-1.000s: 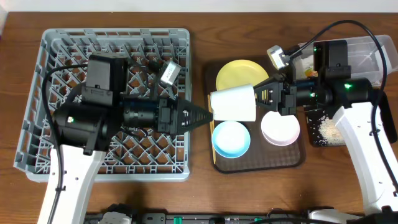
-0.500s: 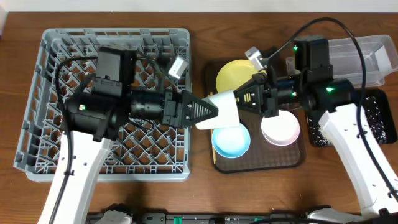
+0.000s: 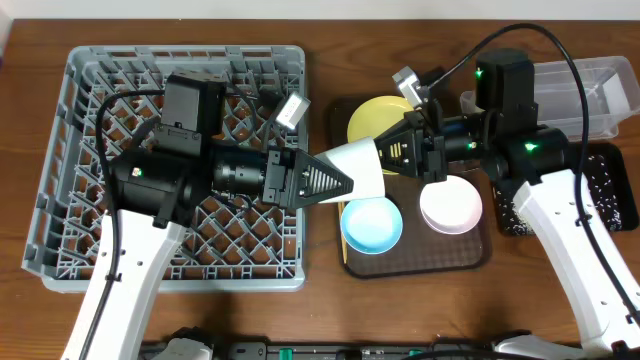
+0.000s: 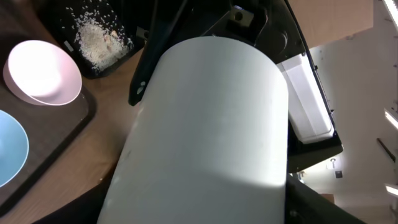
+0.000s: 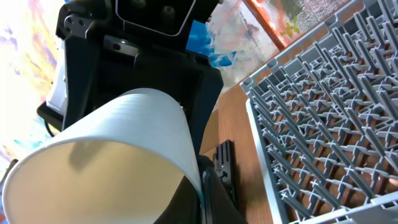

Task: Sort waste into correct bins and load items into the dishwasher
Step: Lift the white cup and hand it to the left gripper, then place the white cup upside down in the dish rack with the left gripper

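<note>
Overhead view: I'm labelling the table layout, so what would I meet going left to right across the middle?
rack → cup → white bowl → black tray. The plate and blue bowl share the cup's span, so they are left out.

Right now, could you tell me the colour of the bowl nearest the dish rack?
That bowl is light blue; the overhead view shows it best.

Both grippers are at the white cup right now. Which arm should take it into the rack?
Left, probably. The left gripper flanks the white cup and its arm lies over the grey rack. The right gripper pinches the cup's rim from over the brown tray, farther from the rack.
</note>
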`<action>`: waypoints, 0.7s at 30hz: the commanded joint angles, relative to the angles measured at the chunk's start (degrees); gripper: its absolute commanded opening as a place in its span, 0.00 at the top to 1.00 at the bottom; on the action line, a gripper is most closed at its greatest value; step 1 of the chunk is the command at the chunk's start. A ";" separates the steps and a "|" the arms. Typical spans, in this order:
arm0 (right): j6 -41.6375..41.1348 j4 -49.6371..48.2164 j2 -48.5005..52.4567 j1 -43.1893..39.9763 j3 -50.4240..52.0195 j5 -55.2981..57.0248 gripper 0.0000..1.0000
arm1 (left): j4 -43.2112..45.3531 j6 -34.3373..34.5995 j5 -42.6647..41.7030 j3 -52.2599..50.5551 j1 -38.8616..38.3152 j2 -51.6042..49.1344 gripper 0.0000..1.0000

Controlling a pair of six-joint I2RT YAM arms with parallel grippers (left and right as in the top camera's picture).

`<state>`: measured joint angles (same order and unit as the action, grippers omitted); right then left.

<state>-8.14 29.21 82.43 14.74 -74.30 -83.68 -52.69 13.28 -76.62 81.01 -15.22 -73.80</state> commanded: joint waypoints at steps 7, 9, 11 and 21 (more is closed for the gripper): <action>-1.51 -0.07 -0.48 -0.35 -0.28 2.43 0.44 | 0.22 -0.59 -1.77 -0.33 -0.61 0.09 0.36; -1.75 0.02 -0.48 -1.49 -0.28 2.36 0.43 | 0.20 -0.59 -1.75 -0.33 -0.61 0.09 0.37; -1.73 0.44 -0.50 -3.08 -0.28 2.36 0.42 | 0.20 -0.59 -1.70 -0.33 -0.61 0.09 0.38; -1.05 11.56 -3.17 -16.59 -0.28 18.51 0.37 | -12.20 -0.55 40.61 -0.33 -0.61 0.28 0.40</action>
<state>-9.78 37.54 81.84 0.38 -74.30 -75.68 -62.35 13.28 -56.47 80.93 -15.79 -73.82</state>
